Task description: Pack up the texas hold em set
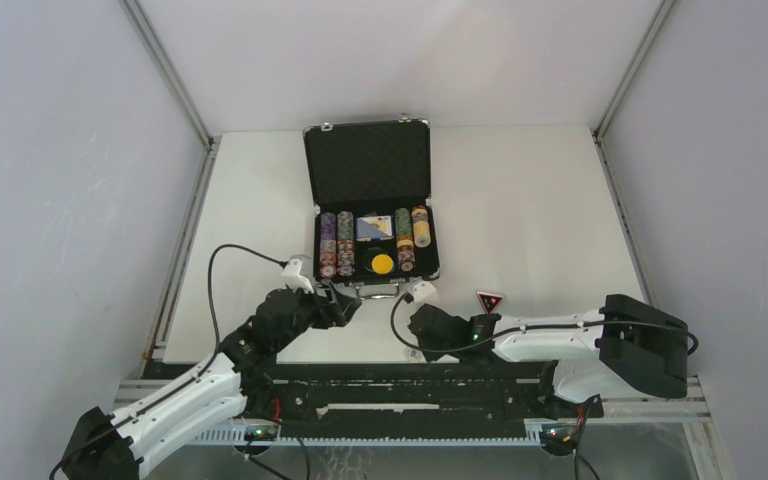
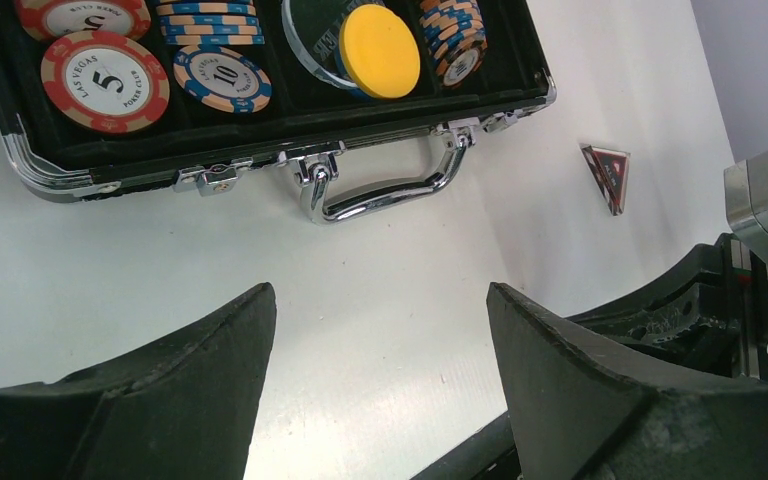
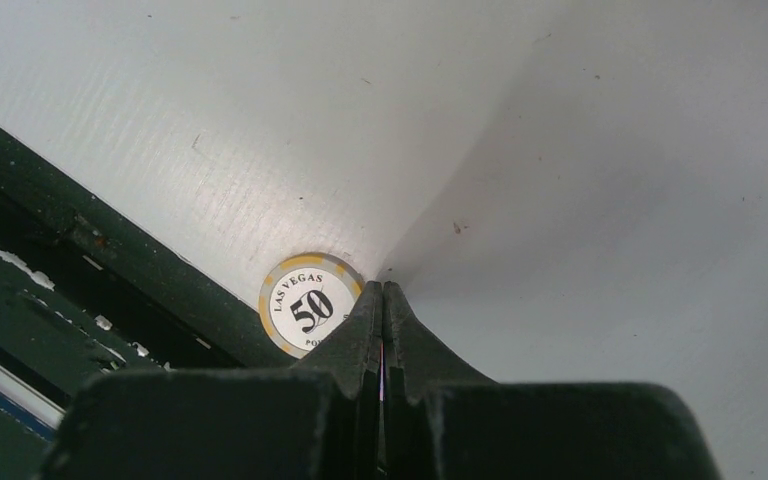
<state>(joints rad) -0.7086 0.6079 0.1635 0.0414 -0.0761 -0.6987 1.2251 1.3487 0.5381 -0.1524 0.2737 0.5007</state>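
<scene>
Lying flat at the table's near edge, the 50 chip sits just beside the right gripper, on its rail side. That gripper's jaws are pressed together and seem empty. The left gripper is spread wide near the open briefcase, so I judge the right arm is nearer.

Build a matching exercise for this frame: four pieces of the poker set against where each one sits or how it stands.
Things:
1 briefcase
2 triangle token
3 50 chip
4 yellow button

Places or states:
A inside the briefcase
B on the table, right of the briefcase
C open, lid up
D at the table's near edge, beside the shut right gripper

Pairs: 1-C; 2-B; 3-D; 4-A
</scene>
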